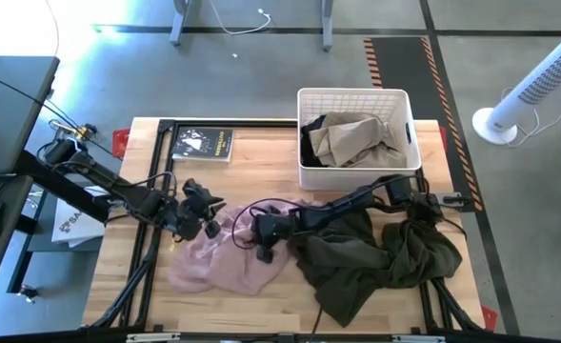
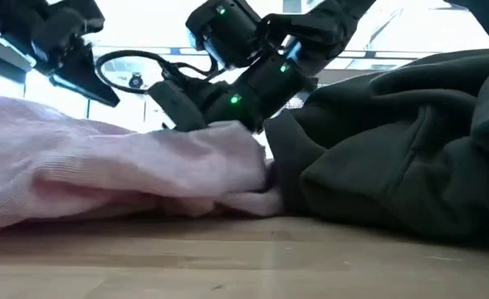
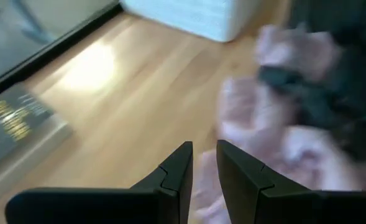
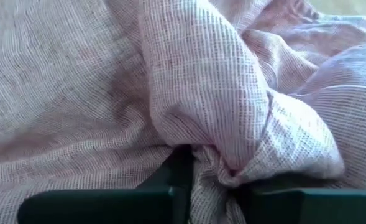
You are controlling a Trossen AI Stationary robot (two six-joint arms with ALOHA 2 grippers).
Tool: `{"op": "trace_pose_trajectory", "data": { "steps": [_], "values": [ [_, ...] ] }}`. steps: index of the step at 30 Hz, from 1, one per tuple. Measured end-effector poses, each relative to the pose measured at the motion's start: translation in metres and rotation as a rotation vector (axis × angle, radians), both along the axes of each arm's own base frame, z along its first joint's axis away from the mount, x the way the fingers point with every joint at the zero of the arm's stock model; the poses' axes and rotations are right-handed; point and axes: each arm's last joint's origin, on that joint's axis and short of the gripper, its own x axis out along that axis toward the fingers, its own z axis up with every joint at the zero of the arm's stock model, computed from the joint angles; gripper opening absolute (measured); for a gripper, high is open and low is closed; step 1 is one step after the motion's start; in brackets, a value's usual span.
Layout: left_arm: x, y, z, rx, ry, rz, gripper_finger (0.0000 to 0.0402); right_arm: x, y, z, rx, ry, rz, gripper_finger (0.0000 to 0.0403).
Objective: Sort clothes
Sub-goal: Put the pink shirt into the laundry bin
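Pink cloth [image 4: 232, 112] lies mid-table beside the olive garment [image 1: 375, 262]; the right gripper [image 4: 210, 165] pinches a fold to lift it, while the left gripper [image 3: 204, 165] hovers nearly closed, empty.

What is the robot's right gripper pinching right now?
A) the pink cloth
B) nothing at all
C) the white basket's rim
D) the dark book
A: in the right wrist view a fold of the pink cloth is bunched between the fingers of the right gripper, and from above that gripper sits over the cloth.

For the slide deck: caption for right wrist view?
Right gripper pinching a fold of the pale pink garment between its fingers.
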Motion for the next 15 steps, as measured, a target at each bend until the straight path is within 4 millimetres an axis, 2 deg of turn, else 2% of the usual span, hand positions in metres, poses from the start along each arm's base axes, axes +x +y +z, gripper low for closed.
{"op": "trace_pose_trajectory", "data": {
  "steps": [4, 6, 9, 12, 15],
  "values": [
    [-0.009, 0.0, -0.004, 0.037, -0.015, 0.077, 0.0071, -0.016, 0.011, 0.051, -0.075, -0.016, 0.0, 0.004],
    [-0.011, -0.001, -0.007, 0.05, -0.037, 0.095, 0.0071, -0.026, 0.016, 0.096, -0.133, -0.102, -0.024, 0.004],
    [-0.014, -0.003, -0.011, 0.063, -0.062, 0.109, 0.0071, -0.05, 0.018, 0.166, -0.23, -0.251, -0.154, 0.004],
    [-0.015, -0.004, -0.012, 0.083, -0.091, 0.115, 0.0071, -0.08, 0.018, 0.221, -0.356, -0.375, -0.231, 0.004],
    [-0.016, -0.005, -0.015, 0.094, -0.107, 0.118, 0.0071, -0.118, 0.011, 0.283, -0.477, -0.538, -0.333, 0.004]
  ]
}}
